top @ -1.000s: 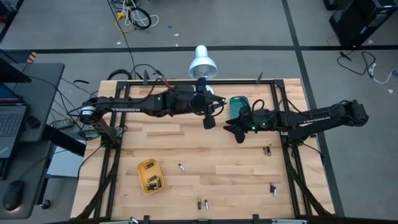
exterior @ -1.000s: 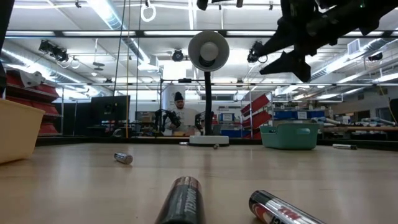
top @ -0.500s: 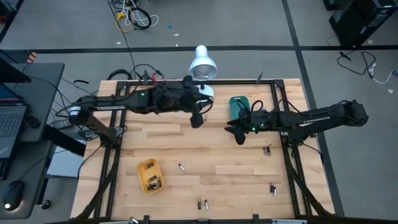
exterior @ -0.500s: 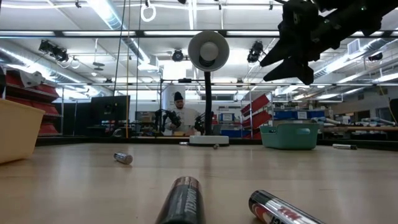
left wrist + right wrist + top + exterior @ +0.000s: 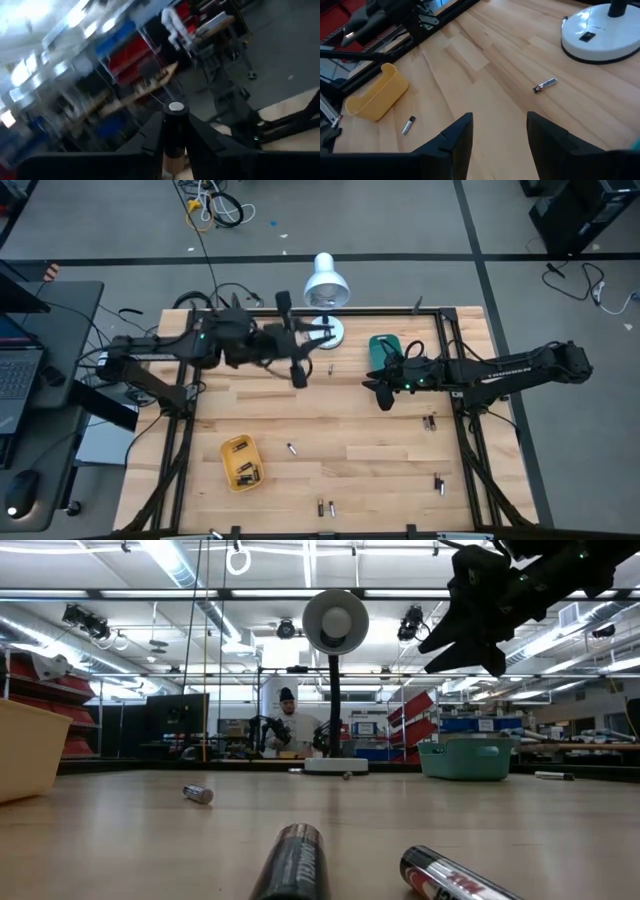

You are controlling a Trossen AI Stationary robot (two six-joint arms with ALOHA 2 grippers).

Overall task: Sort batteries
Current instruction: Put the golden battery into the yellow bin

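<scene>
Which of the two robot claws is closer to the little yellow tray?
The right gripper. The left one hangs above and behind the yellow tray, holding a battery. The right gripper hovers lower, beside the teal tray.

This is a robotics lab or workshop. A butcher-block tabletop [image 5: 300, 420] sits in a black metal frame [image 5: 180, 450] on a grey concrete floor [image 5: 400, 220] strewn with cables [image 5: 210, 205]. Beyond it, long fluorescent ceiling lights [image 5: 180, 565] hang over red storage bins [image 5: 40, 690] (on shelving at the side), workbenches, and a seated person [image 5: 288, 725]. A laptop [image 5: 18, 365] stands on a desk beside the rig.
</scene>
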